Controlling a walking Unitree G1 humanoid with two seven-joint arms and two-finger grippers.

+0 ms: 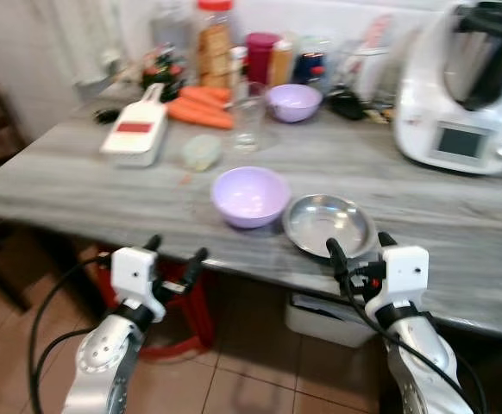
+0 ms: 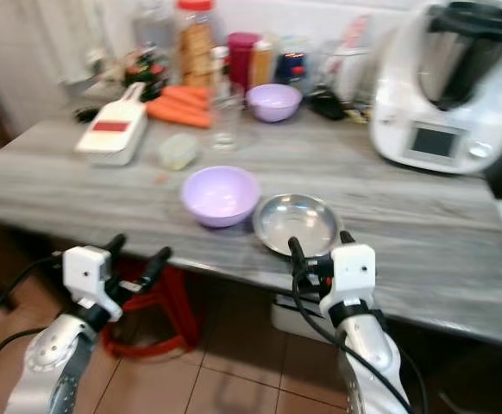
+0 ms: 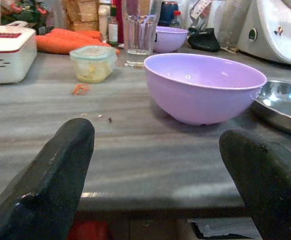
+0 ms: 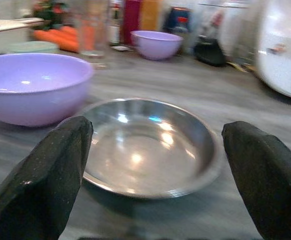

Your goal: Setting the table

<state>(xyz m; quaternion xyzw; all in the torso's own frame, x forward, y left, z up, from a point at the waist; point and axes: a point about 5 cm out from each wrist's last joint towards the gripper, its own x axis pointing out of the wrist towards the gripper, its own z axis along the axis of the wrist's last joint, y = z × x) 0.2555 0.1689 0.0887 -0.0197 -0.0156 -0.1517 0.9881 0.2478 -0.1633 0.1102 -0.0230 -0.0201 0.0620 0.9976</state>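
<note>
A lilac bowl (image 1: 250, 196) sits near the front edge of the grey counter (image 1: 78, 185), touching or nearly touching a shallow steel dish (image 1: 329, 224) on its right. My right gripper (image 1: 360, 247) is open, a little above the counter edge, its fingers (image 4: 44, 172) straddling the near rim of the steel dish (image 4: 148, 142). My left gripper (image 1: 175, 256) is open too, a little above and just in front of the counter edge, left of the lilac bowl (image 3: 203, 88). A second lilac bowl (image 1: 294, 102) stands at the back.
A clear glass (image 1: 248, 121), carrots (image 1: 202, 106), a white slicer (image 1: 136, 129) and a small lidded tub (image 1: 202, 152) lie behind the bowl. Jars and bottles (image 1: 215, 41) line the wall. A white kitchen machine (image 1: 462, 86) stands at the right. A red stool (image 1: 178, 319) is under the counter.
</note>
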